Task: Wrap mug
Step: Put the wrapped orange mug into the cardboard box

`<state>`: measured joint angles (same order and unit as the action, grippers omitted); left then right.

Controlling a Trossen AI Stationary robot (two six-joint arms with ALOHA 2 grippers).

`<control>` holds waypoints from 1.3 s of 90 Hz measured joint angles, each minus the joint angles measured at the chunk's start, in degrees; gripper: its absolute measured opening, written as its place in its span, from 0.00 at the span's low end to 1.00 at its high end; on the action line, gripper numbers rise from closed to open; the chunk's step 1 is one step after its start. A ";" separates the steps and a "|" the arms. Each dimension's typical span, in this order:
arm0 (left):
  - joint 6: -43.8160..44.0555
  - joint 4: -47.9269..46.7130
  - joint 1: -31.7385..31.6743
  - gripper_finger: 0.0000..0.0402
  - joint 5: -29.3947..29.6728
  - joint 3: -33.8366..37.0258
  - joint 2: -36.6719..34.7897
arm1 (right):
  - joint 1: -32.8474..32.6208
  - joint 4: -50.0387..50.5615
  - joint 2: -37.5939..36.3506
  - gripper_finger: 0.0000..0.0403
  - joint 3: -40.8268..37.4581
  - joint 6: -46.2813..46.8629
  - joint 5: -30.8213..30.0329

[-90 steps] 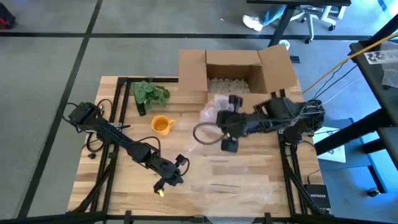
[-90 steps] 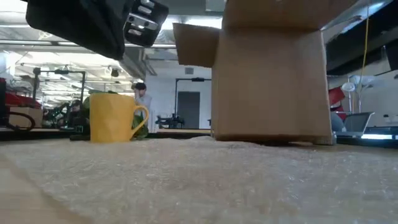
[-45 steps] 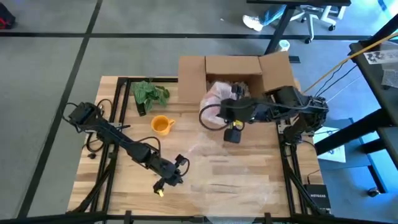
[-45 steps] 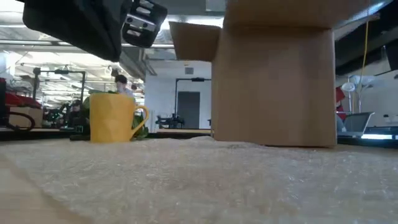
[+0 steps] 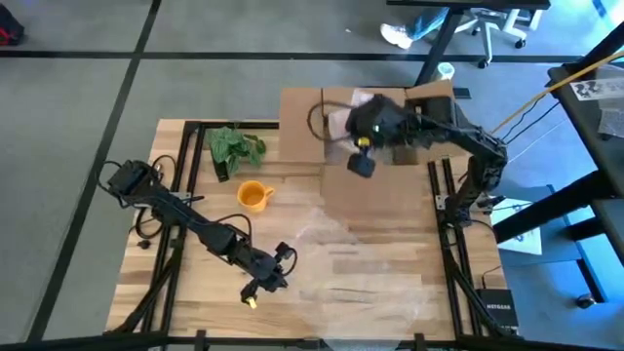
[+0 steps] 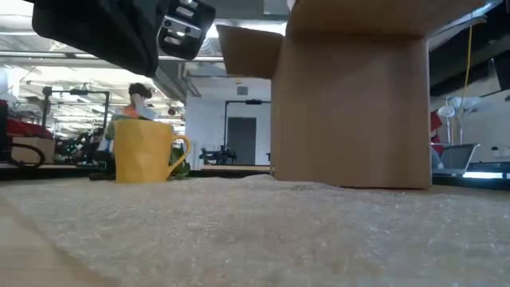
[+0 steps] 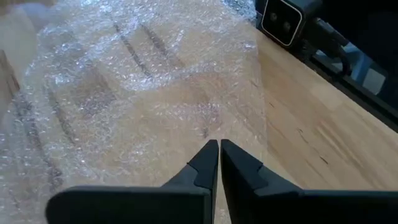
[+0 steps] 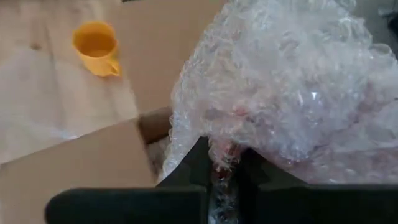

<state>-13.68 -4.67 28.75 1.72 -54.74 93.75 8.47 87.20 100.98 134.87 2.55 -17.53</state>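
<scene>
In the high view, the right gripper (image 5: pixel 362 154) had been carried back from the open table in front of the box (image 5: pixel 297 117) to a place over the box's opening, and the bubble-wrapped bundle (image 5: pixel 353 105) had gone with it. This was judged to mean that a wrapped item was being packed away, while the yellow mug (image 5: pixel 253 196) was left bare on the table, in front of the box and toward its left. The left gripper (image 5: pixel 255 291) was kept low, well in front of the box, over a flat sheet of bubble wrap (image 5: pixel 361 283).

In the low view, the mug (image 6: pixel 145 151) was seen upright to the left of the box (image 6: pixel 351 104), with nothing around it (a person showed in the room beyond).

In the left wrist view, the left fingers (image 7: pixel 204 163) were pressed nearly together with nothing between them, just above the sheet (image 7: pixel 137 93).

In the right wrist view, the right fingers (image 8: pixel 196 165) were closed on a fold of the bundle (image 8: pixel 286 93), held over the box (image 8: pixel 81 171), with the mug (image 8: pixel 96 46) well beyond it.
</scene>
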 joint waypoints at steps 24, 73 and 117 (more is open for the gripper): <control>0.23 0.53 0.00 0.00 0.00 0.00 1.79 | 7.77 -0.80 5.39 0.02 -0.07 -3.30 8.52; 2.34 0.56 1.35 0.00 -0.05 0.02 2.83 | 10.79 -3.41 12.27 0.02 -3.87 -3.81 17.22; 3.04 0.22 1.62 0.00 -0.05 0.02 2.83 | 13.24 -15.18 12.24 0.02 -17.43 -2.66 23.76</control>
<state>-10.64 -4.45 30.37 1.67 -54.72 96.57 21.71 72.02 113.22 117.44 -0.11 6.23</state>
